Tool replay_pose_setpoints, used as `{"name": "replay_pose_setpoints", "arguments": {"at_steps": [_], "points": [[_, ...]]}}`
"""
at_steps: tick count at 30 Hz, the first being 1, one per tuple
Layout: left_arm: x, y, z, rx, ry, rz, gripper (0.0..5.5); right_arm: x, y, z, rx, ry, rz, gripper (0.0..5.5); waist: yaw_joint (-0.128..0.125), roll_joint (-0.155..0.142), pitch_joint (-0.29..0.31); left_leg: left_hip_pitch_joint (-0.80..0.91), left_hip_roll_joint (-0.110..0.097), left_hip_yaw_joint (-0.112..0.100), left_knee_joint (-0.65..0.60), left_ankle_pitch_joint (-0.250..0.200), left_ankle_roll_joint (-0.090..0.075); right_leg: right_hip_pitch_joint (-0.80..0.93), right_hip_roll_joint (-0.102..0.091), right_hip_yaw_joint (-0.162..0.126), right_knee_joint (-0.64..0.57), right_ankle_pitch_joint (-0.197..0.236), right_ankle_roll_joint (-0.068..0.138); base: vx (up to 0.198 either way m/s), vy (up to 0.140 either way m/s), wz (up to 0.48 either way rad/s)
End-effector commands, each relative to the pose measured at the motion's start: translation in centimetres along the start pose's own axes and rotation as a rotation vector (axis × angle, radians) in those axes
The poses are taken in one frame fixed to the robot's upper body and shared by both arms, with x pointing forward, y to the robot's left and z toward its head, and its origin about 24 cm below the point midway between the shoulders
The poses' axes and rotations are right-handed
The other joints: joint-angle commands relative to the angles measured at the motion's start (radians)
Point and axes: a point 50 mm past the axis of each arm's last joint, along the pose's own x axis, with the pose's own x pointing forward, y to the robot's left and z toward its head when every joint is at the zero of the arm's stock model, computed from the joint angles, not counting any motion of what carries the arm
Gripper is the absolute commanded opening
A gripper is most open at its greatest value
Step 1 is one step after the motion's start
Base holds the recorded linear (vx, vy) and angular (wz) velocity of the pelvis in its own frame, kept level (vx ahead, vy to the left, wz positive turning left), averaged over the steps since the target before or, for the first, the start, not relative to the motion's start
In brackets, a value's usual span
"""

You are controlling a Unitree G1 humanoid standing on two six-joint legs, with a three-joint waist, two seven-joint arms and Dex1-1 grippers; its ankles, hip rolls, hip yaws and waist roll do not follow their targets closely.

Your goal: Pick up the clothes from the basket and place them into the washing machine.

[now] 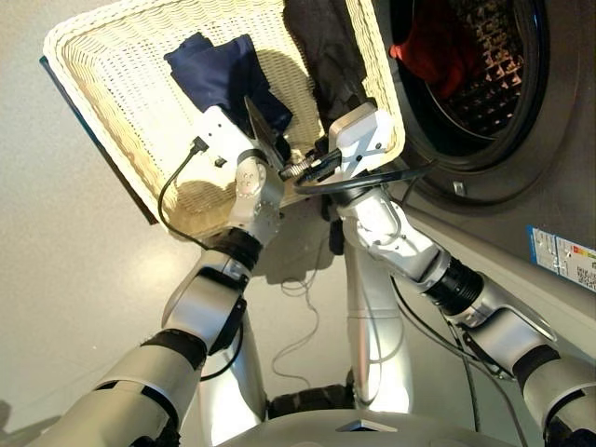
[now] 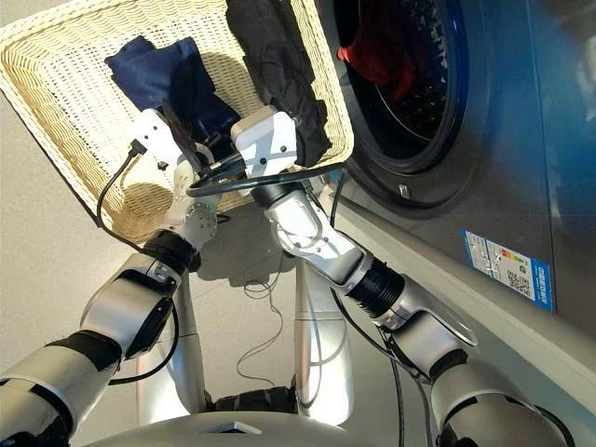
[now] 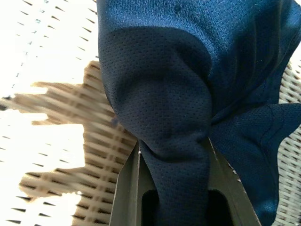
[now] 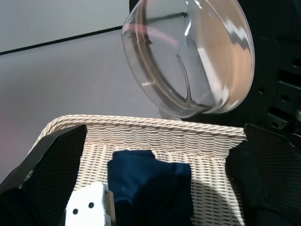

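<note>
Colours at the cream basket and grey washer

The woven basket [image 1: 102,84] was cream-white; in it lay a navy blue garment [image 1: 219,70] of fine mesh weave and, to its right, a black garment [image 1: 321,42]. An orange-red garment [image 1: 433,51] showed inside the dark grey washing machine [image 2: 521,121], far right.

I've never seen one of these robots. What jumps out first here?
The left gripper pinches a navy garment in the cream basket. An orange-red garment already lies in the washing machine drum, and a black garment lies inside the basket along the side nearest the machine.
</note>
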Motion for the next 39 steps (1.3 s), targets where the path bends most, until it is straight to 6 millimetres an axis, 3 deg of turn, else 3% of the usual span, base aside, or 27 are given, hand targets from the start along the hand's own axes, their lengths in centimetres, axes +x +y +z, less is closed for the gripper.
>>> {"name": "replay_pose_setpoints", "arguments": {"at_steps": [1,2,3,6,13,22,24,30,39], "points": [[0.3,-0.7,-1.5,0.058,0.106,0.01,0.0,0.4,1.4,3.5,0.086,-0.183,0.048,5.5,-0.029,0.003,-0.005,0.012,-0.009,0.006,-0.023,0.021,0.018,0.014,-0.021,0.008,0.094,-0.13,0.027,0.0,0.0,0.0],[0.4,-0.8,-1.4,0.059,0.103,0.006,0.0,0.4,1.3,3.5,0.082,-0.183,0.045,5.5,-0.029,0.004,-0.005,0.011,-0.009,0.006,-0.028,0.026,0.018,0.013,-0.022,0.008,0.088,-0.124,0.027,0.0,0.0,0.0],[0.4,-1.2,-1.0,0.056,0.086,-0.007,0.0,0.6,1.1,3.7,0.069,-0.194,0.044,5.5,-0.028,0.005,-0.005,-0.013,-0.012,0.008,-0.045,0.062,0.02,-0.01,-0.023,0.011,0.069,-0.09,0.023,-0.099,-0.013,-0.054],[0.0,-1.6,-0.7,0.04,0.055,-0.04,0.0,0.5,0.9,3.4,0.048,-0.182,0.031,5.5,-0.022,0.013,-0.005,-0.004,-0.015,0.01,-0.066,0.071,0.02,-0.001,-0.026,0.01,0.053,-0.081,0.023,-0.03,-0.004,-0.006],[-3.3,-1.5,-0.5,0.096,-0.068,-0.217,0.0,-0.1,-1.7,2.4,-0.055,-0.139,-0.103,5.5,0.016,0.046,-0.005,0.069,-0.028,0.019,-0.191,0.12,0.023,0.073,-0.035,-0.006,-0.056,-0.037,0.023,0.0,0.0,0.0],[-5.7,2.5,1.1,0.373,-0.264,-0.333,0.0,-0.5,-4.4,2.3,-0.064,-0.123,-0.154,5.5,0.06,0.064,-0.005,0.315,-0.042,0.032,-0.416,0.186,0.023,0.318,-0.05,-0.038,-0.262,0.034,0.049,0.028,0.005,0.022],[-6.7,2.9,2.3,0.442,-0.336,-0.409,0.0,-0.9,-5.0,2.3,-0.053,-0.108,-0.151,5.5,0.073,0.07,-0.005,0.392,-0.051,0.035,-0.475,0.2,0.025,0.396,-0.054,-0.044,-0.323,0.056,0.057,0.089,0.01,0.035],[-9.2,3.1,5.4,0.691,-0.55,-0.631,0.0,-1.9,-5.2,2.8,0.024,-0.103,-0.094,5.5,0.099,0.085,-0.005,0.613,-0.059,0.047,-0.633,0.232,0.025,0.617,-0.072,-0.063,-0.468,0.092,0.076,0.096,0.021,0.018],[-11.4,1.6,7.2,0.98,-0.758,-0.91,0.0,-1.5,-3.8,3.9,0.182,-0.135,0.02,5.5,0.122,0.1,-0.005,0.828,-0.063,0.053,-0.758,0.262,0.021,0.824,-0.09,-0.08,-0.575,0.125,0.094,0.037,0.018,0.008]]}}
